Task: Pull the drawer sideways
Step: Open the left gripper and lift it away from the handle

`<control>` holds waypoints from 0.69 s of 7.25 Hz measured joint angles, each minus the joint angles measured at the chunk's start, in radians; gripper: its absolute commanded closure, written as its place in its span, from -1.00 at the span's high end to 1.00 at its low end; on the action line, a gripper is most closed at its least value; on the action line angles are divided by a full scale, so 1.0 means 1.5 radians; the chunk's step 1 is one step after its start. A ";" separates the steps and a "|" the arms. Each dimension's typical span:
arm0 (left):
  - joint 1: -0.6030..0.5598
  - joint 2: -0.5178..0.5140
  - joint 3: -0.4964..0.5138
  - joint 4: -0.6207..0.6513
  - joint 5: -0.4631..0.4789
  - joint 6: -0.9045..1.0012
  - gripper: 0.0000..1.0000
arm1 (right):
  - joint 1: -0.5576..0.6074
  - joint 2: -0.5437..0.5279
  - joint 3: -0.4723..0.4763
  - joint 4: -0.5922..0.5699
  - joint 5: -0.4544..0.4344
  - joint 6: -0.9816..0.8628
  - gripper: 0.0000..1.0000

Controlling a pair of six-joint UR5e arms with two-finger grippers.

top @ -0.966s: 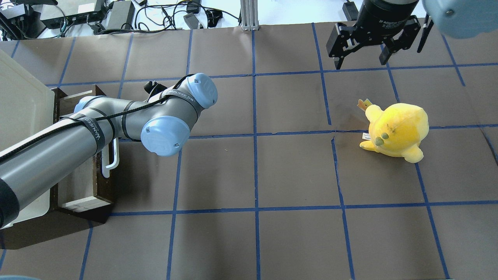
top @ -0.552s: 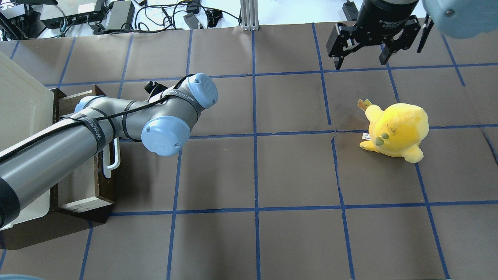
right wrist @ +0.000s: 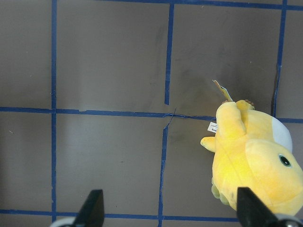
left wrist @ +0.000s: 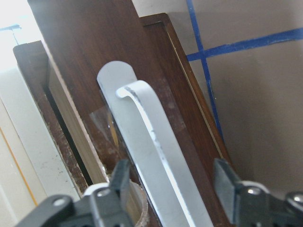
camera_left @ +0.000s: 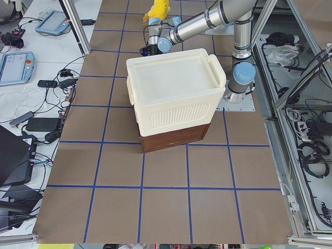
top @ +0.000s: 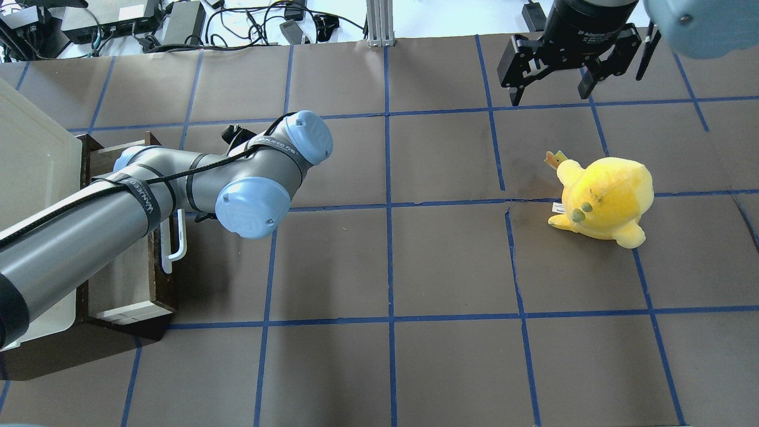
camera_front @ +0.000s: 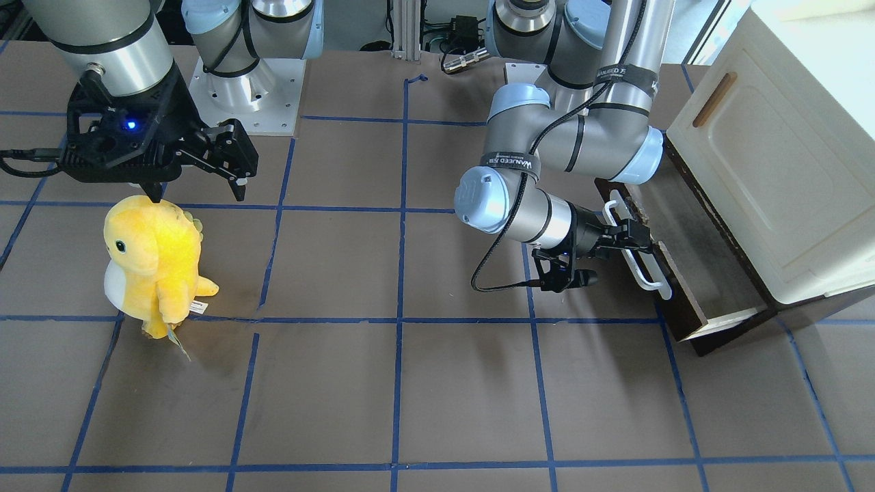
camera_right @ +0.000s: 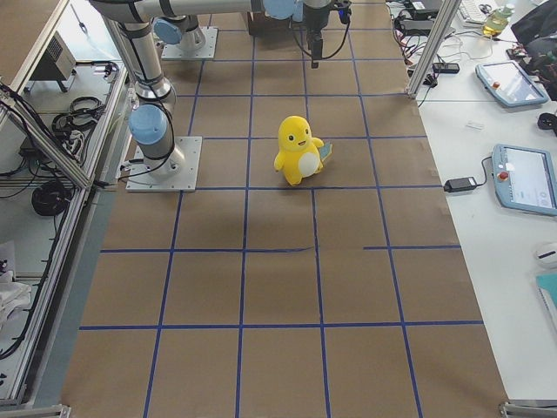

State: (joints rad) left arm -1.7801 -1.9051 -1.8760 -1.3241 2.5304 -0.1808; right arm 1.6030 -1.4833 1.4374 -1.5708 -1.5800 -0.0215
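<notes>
The drawer [camera_front: 677, 311] has a dark brown front and a long white bar handle [camera_front: 641, 251]. It stands partly pulled out from under the cream cabinet [camera_front: 772, 171], and its pale inside [top: 121, 279] shows. My left gripper [camera_front: 632, 236] reaches in level, with a finger on each side of the handle [left wrist: 156, 156], opening around it. In the overhead view the left arm hides the gripper; only the handle's near end [top: 174, 243] shows. My right gripper [top: 550, 95] is open and empty, above the table at the far right.
A yellow plush toy [top: 602, 198] stands on the brown gridded mat under and beside the right gripper [camera_front: 198, 188]; it also shows in the right wrist view [right wrist: 255, 165]. The cabinet door has a small brown wooden handle [camera_front: 714, 99]. Cables and boxes lie beyond the table's far edge [top: 178, 24].
The drawer front and its handle have slid slightly farther out from the cabinet, with the left wrist moving along. The right arm and the plush have not moved.
</notes>
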 measured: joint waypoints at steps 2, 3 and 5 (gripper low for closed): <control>-0.012 0.021 0.022 0.006 -0.075 0.001 1.00 | 0.000 0.000 0.000 0.000 0.000 0.000 1.00; -0.018 0.041 0.048 0.001 -0.161 0.003 1.00 | 0.000 0.000 0.000 0.000 0.000 0.000 1.00; -0.020 0.100 0.098 -0.038 -0.348 0.012 1.00 | 0.000 0.000 0.000 0.000 0.000 0.000 1.00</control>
State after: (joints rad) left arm -1.8099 -1.7548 -1.7290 -1.3811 2.0087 -0.1629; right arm 1.6030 -1.4835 1.4373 -1.5708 -1.5800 -0.0215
